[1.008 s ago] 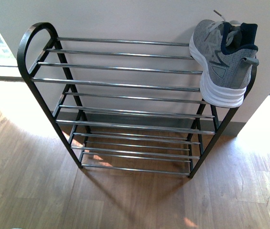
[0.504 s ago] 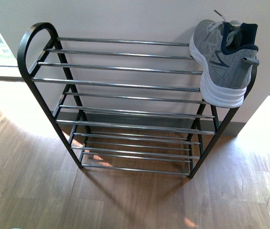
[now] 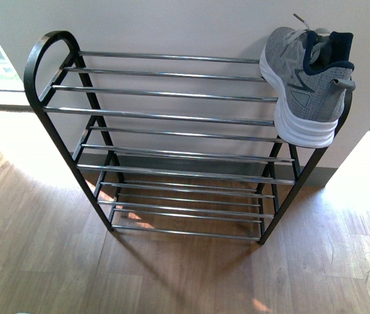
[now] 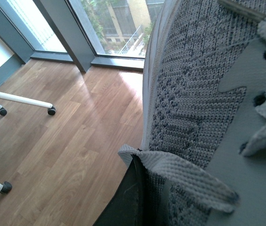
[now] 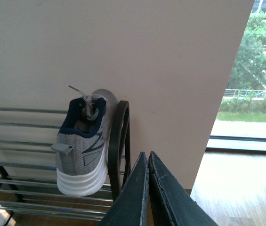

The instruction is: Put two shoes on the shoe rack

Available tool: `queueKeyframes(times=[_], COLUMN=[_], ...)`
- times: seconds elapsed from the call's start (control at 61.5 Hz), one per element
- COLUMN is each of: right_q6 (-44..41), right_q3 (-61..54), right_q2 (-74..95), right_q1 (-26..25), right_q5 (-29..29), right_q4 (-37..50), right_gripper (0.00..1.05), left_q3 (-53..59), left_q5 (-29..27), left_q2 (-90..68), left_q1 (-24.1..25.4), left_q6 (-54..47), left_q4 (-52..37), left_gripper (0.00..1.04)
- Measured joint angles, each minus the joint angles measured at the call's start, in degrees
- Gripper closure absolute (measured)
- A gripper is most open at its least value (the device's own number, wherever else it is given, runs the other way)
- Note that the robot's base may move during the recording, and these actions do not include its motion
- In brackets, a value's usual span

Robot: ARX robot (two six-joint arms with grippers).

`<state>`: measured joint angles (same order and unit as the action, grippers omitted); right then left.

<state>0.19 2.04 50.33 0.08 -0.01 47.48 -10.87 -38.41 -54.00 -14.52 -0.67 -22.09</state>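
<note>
shoe rack (image 3: 171, 117): one grey shoe (image 3: 306, 78) up on the top tier, upper right, white sole showing.
second shoe (image 4: 189, 108): grey knit, filling the frame's right.
left gripper (image 4: 133, 181): pinching it.
right gripper (image 5: 148, 160): fingers pressed together, empty.

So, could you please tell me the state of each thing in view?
Shoe rack: standing upright by the wall.
First shoe: resting on the top tier, right end.
Second shoe: held off the floor.
Left gripper: jaws shut on the second shoe.
Right gripper: jaws shut, empty.
</note>
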Motion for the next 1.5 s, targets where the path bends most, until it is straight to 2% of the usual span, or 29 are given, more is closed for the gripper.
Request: queueKeyframes(times=[0.634, 0.943, 1.333, 1.414, 1.496], right_q6=[0.0, 0.0, 0.0, 0.0, -0.02], right_q3=[-0.92, -0.92, -0.92, -0.92, -0.92], right_q2=[-25.0, -33.92, -40.26, -45.88, -49.35], right_q1=[0.0, 0.0, 0.0, 0.0, 0.0], right_q5=[0.0, 0.0, 0.0, -0.02, 0.07], right_q4=[-22.43, -30.99, -37.35, -44.96, -47.04], right_gripper=[1.03, 1.03, 1.03, 1.03, 1.03], left_q3=[0.0, 0.0, 0.0, 0.0, 0.0], left_q5=[0.04, 0.04, 0.04, 0.07, -0.02], left_q2=[0.0, 0.0, 0.0, 0.0, 0.0], left_q1=[0.0, 0.0, 0.0, 0.0, 0.0], left_q6=[0.0, 0.0, 0.0, 0.0, 0.0], left_q4=[0.0, 0.0, 0.0, 0.0, 0.0], left_gripper=[0.99, 0.99, 0.99, 0.99, 0.99])
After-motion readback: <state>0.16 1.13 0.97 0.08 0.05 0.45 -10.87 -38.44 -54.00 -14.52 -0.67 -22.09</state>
